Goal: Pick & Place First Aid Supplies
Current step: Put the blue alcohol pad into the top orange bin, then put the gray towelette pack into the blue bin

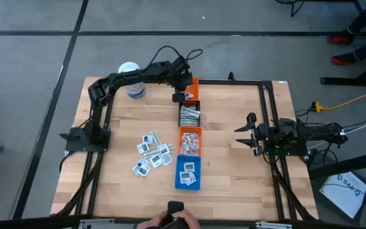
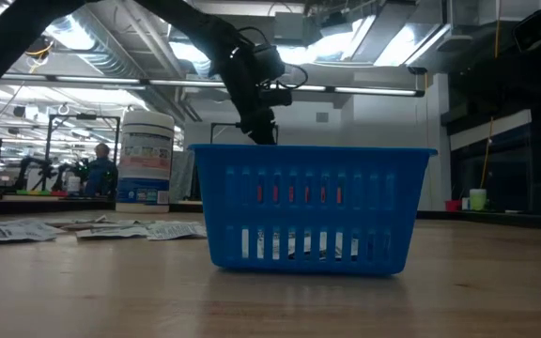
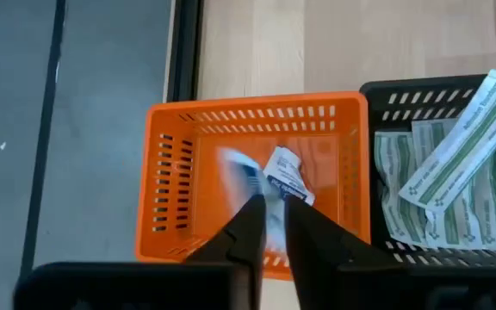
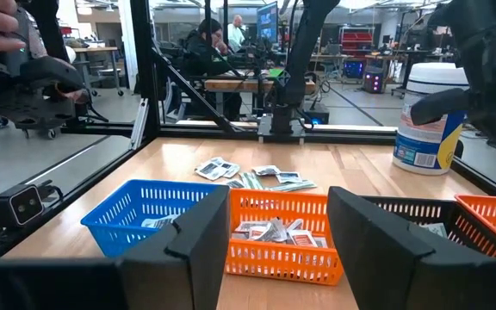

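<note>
My left gripper (image 3: pixel 272 205) hangs over the far orange bin (image 3: pixel 170 172), pointing steeply down, its fingers a narrow gap apart. Just beyond the fingertips, inside that bin, are two small white packets: one with dark print (image 3: pixel 288 175) and one blurred (image 3: pixel 239 166). In the high view the gripper (image 1: pixel 182 95) is at the far end of the row of bins. More loose packets (image 1: pixel 152 152) lie flat on the table left of the row. My right gripper (image 1: pixel 243 137) waits open at the table's right side, level, with nothing between its fingers (image 4: pixel 278 232).
The row runs from far to near: orange bin, black bin (image 1: pixel 189 113) with pale green strips, second orange bin (image 1: pixel 190 141) with packets, blue bin (image 1: pixel 189 172). A white tub (image 1: pixel 132 79) stands at the far left. A person's hands (image 1: pixel 170 221) are at the near edge.
</note>
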Available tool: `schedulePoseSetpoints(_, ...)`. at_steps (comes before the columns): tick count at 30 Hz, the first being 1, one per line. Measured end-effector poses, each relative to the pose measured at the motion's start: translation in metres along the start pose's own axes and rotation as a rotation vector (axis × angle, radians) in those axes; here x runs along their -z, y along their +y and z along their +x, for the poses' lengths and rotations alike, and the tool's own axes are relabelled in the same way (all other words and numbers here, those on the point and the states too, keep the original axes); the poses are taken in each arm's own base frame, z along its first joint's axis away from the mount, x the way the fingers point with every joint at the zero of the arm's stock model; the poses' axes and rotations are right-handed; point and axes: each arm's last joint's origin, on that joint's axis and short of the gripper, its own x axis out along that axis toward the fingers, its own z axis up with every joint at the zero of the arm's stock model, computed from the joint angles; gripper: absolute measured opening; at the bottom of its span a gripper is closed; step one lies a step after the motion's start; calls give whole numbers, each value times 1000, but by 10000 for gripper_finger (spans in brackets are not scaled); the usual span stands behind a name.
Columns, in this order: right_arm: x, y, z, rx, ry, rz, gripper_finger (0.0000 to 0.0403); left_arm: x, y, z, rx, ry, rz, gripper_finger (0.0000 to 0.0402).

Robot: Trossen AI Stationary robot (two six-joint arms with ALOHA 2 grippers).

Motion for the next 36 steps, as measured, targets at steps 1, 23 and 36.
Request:
schedulePoseSetpoints(1,0,0,0,0,0,0,195,0,0,0,-2,1,0,50)
schedulePoseSetpoints(23,0,0,0,0,0,0,195,-27,-37,-33,-21,-51,-43,129)
schedulePoseSetpoints(36,0,0,0,0,0,0,195,-58,-137,-88,13,-63,135,123)
